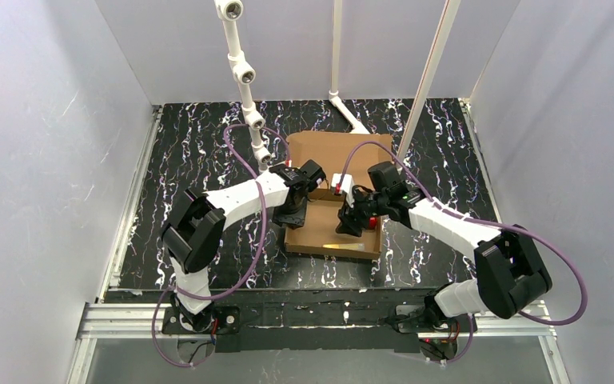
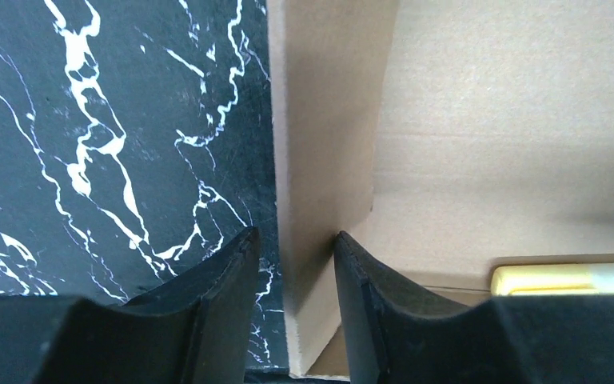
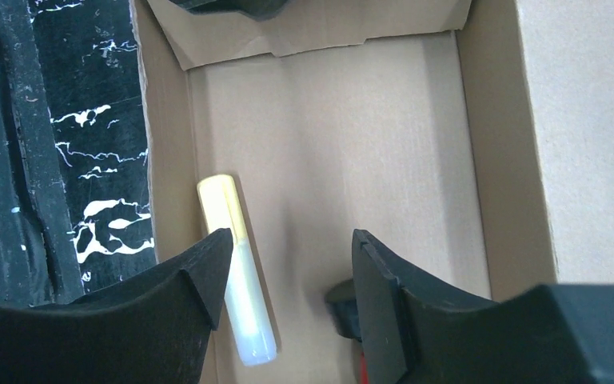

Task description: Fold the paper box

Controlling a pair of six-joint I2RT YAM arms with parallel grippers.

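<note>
My left gripper (image 2: 296, 234) straddles the upright side wall of the paper box (image 2: 320, 160), plain brown corrugated cardboard, jaws parted. My black finger (image 2: 368, 304) inside the wall touches it; the other stands just off. Outside the wall lies the black, white-veined marble-patterned tabletop (image 2: 88, 160); inside it lies a yellow-and-pale cylindrical pen (image 2: 568, 278).

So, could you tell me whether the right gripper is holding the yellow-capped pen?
No, the right gripper stands open over the box floor, with the pen lying loose beside the wall.

Paper box (image 1: 332, 148) plain brown; table (image 1: 192, 160) blk w/ white veins; tube (image 3: 244, 290) yellow + pale.
</note>
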